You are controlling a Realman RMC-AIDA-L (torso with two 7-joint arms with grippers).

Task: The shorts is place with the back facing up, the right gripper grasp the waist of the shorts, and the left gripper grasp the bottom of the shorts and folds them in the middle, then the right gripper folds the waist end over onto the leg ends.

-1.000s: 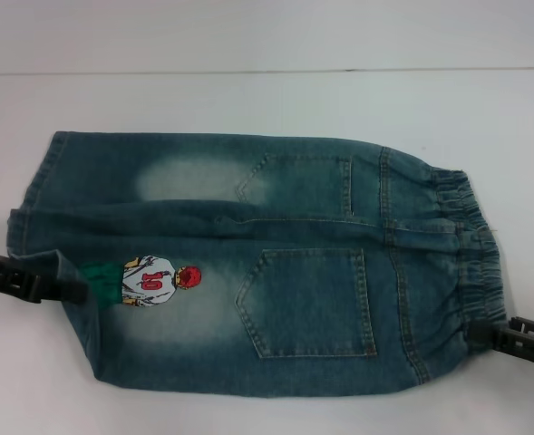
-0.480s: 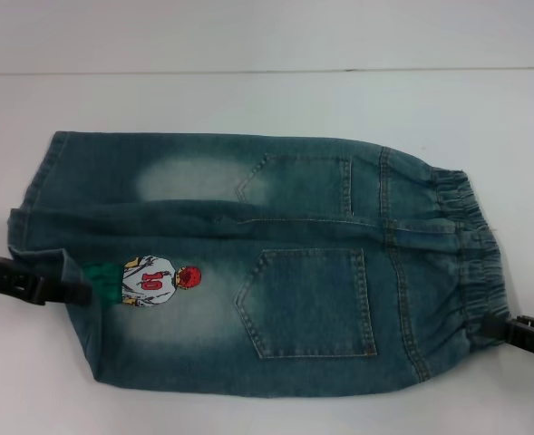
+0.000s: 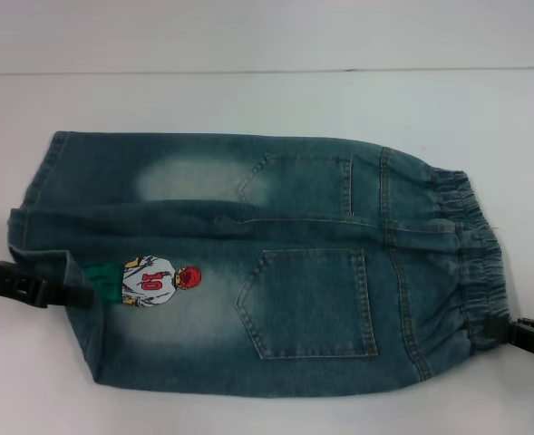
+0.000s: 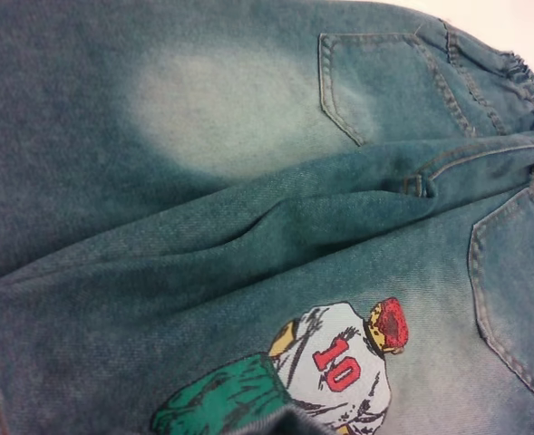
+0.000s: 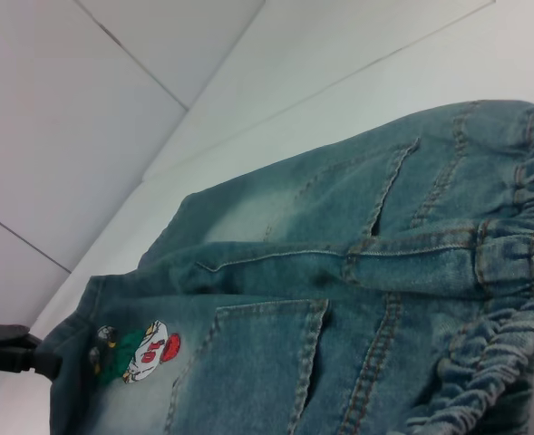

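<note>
Left end effector (image 3: 78, 293) pinches hem, right end effector (image 3: 495, 328) pinches waist of shorts (image 3: 276, 272) — lift both evenly, fold near half over far

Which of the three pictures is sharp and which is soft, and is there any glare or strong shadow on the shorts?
Head view: slightly soft, even light, no glare; the shorts throw only a faint shadow on the white table. Left wrist view: sharpest, the denim weave and the number 10 are readable. Right wrist view: tilted, the near waistband looks a little blurred, the left gripper is dark.
</note>
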